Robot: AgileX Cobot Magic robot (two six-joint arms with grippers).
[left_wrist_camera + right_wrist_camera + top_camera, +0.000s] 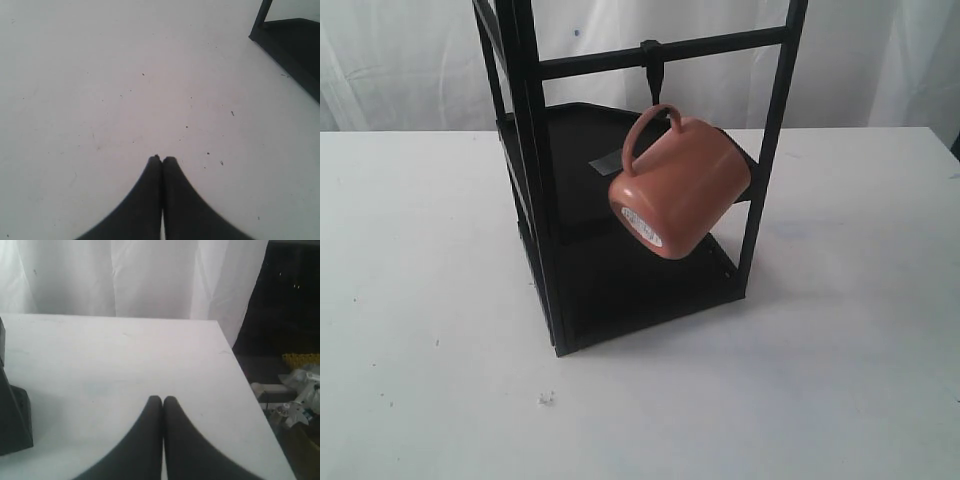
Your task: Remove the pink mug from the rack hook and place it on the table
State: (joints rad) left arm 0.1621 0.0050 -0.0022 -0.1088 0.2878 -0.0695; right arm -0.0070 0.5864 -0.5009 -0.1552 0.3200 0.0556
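**Q:** Where was the mug (680, 190), and how did the grippers stand?

**A:** The mug hung by its handle (650, 125) on the hook (655, 70) under the rack's (535, 180) top bar, tilted, with its labelled base outward. The left gripper (162, 159) was over bare table (420, 350) near the rack's foot, and the right gripper (162, 399) was likewise on the rack's other side. Each had its jaws pressed together and held nothing

**Q:** What did the step in hand call for?

**A:** Probably one gripper had to open wide, come to the rack's front and close on the mug's wall, clear of the posts. The lift was best taken up and off along the hook, not straight out, lest the handle snag and the rack tip. The mug could then go base first onto the table beside the rack
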